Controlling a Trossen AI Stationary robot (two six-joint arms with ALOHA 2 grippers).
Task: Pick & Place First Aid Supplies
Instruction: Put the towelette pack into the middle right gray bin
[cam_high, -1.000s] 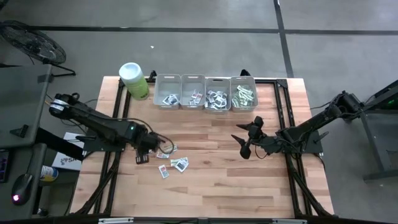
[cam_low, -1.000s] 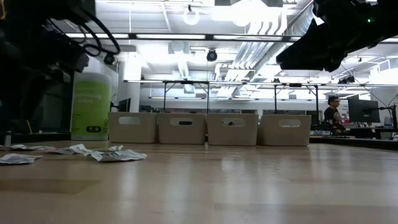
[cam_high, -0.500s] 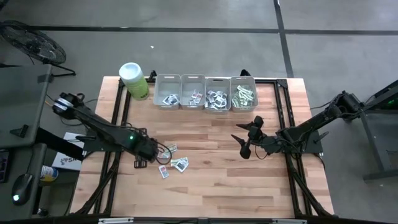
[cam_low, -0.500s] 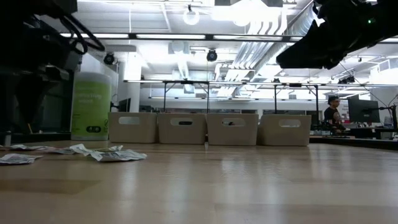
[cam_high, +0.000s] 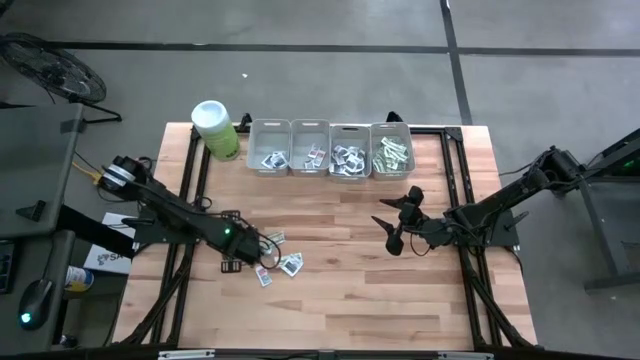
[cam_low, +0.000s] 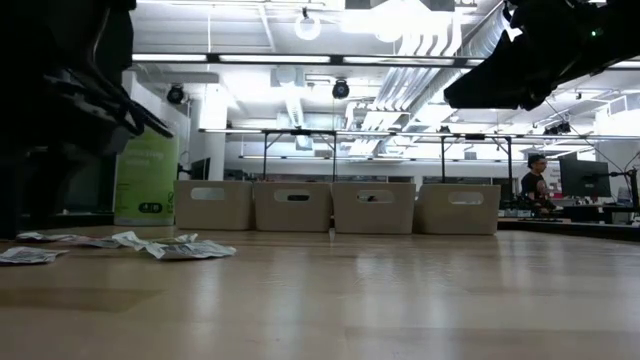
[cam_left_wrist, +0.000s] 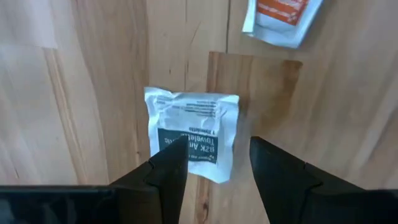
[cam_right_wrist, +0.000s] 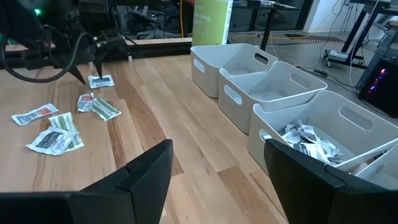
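Several first aid supplies (cam_high: 280, 258) lie flat and loose on the wooden table left of centre. My left gripper (cam_left_wrist: 214, 155) points down, open, low over one white packet with a dark print (cam_left_wrist: 189, 134); one finger stands over its printed end, the other just beside it. From the right wrist view that gripper (cam_right_wrist: 90, 71) stands right by the packet (cam_right_wrist: 101, 81). My right gripper (cam_high: 395, 225) waits open above the table's right half, nothing between its fingers (cam_right_wrist: 143, 180). My left gripper comes at the white packet from above, fingers pointing down. One fingertip (cam_left_wrist: 171, 152) stands over the packet's printed end (cam_left_wrist: 193, 149). Whether it touches the packet, I cannot tell. The packet lies flat on the table.
Several grey bins (cam_high: 330, 148) stand in a row at the far edge, with packets inside. A lime-green canister (cam_high: 215, 128) stands to their left. A packet with orange print (cam_left_wrist: 280, 15) lies close by the left gripper. Bare wood stretches across the middle and near side.
My left gripper has come down lower over the loose packets. The packets have stayed where they were.
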